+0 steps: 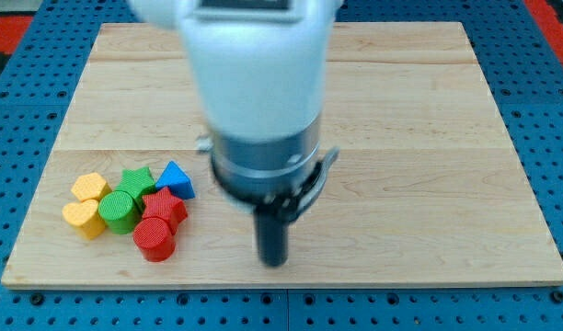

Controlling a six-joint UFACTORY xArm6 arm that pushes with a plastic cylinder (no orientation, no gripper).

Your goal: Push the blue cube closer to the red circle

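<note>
The red circle (155, 238), a short red cylinder, lies at the bottom of a block cluster in the view's lower left. No blue cube shows; the only blue block I see is a blue triangle (175, 177) at the cluster's upper right. The white arm body covers the board's middle and may hide other blocks. My tip (274, 262) is moving fast, low over the board to the right of the cluster, well apart from the red circle and touching no block.
The cluster also holds a red star (165, 206), a green star (136, 179), a green cylinder (119, 211), a yellow heart (83, 219) and a yellow pentagon-like block (90, 188). The wooden board (447, 184) lies on a blue pegboard.
</note>
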